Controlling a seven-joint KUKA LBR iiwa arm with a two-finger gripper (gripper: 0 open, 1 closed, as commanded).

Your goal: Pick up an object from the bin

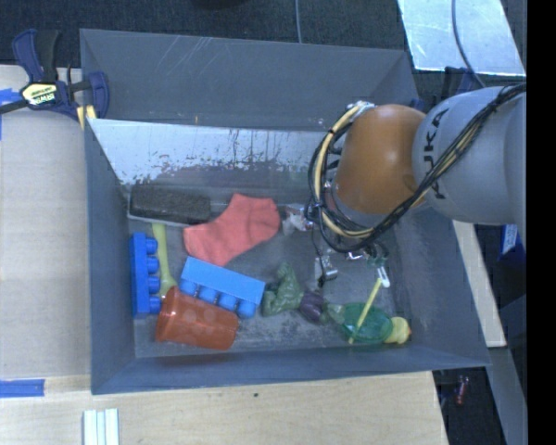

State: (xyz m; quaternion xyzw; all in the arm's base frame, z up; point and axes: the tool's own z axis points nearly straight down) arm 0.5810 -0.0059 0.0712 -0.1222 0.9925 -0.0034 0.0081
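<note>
My gripper (327, 269) reaches down from under the arm's orange cover, at the right middle of the bin. Just below it lie a small dark purple piece (312, 307) and a dark green toy figure (283, 294). A green and yellow toy with a thin yellow stick (367, 322) lies below and to the right of it, by the front wall. A pink cloth (235, 229) lies to its left. I see nothing held by the gripper.
On the left side lie a blue brick (221, 286), an orange cup on its side (196, 322), a long blue brick (145, 274), a yellow strip (161, 251) and a black block (170, 204) at the back. The arm covers the bin's right part.
</note>
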